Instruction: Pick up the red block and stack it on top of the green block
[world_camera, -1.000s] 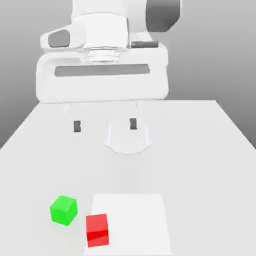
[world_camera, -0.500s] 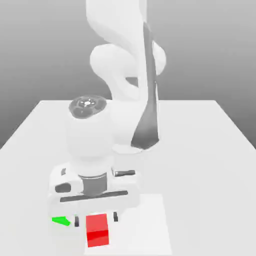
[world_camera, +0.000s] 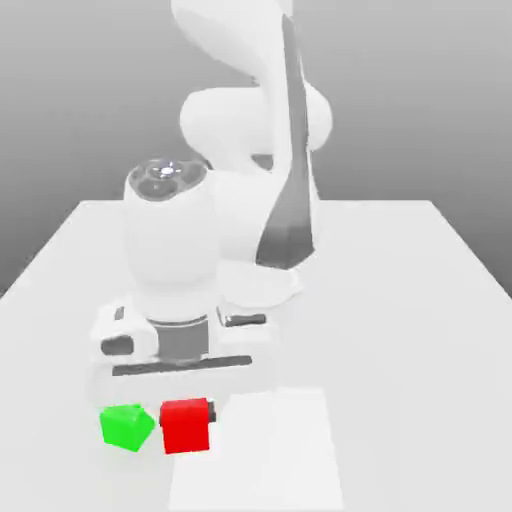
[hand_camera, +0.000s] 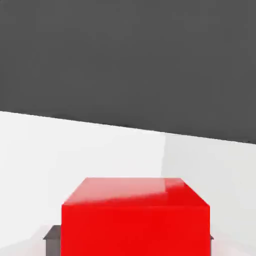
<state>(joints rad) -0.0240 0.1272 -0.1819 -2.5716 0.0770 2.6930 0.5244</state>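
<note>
Arm count: one Franka Emika Panda arm (world_camera: 285, 180), lowered over one pale table (world_camera: 400, 340). Gripper count: one two-finger gripper (world_camera: 187, 411), pointing down.

Finger count: two fingers (world_camera: 212, 411). Both are drawn in against opposite sides of the red cube (world_camera: 186, 427), parted only by the width of that cube. The grip holds one item, the red cube, which sits squarely between the fingers. In the hand view, dark finger parts show at two opposite sides of it, and its near faces are bright red and plain.

Cube count: two, one red and one green. The green cube (world_camera: 126, 428) is outside the fingers, just beside the gripped cube, toward the exterior view's left, turned so that a corner points toward the red one. The two cubes are apart, and the red one is not on top of the green one.

Sheet count: one flat white square (world_camera: 270, 450) on the table, lying mostly to the exterior view's right of the fingers and reaching toward the camera from them. Whether the underside of the red cube is clear of the surface below cannot be established from these views.
</note>
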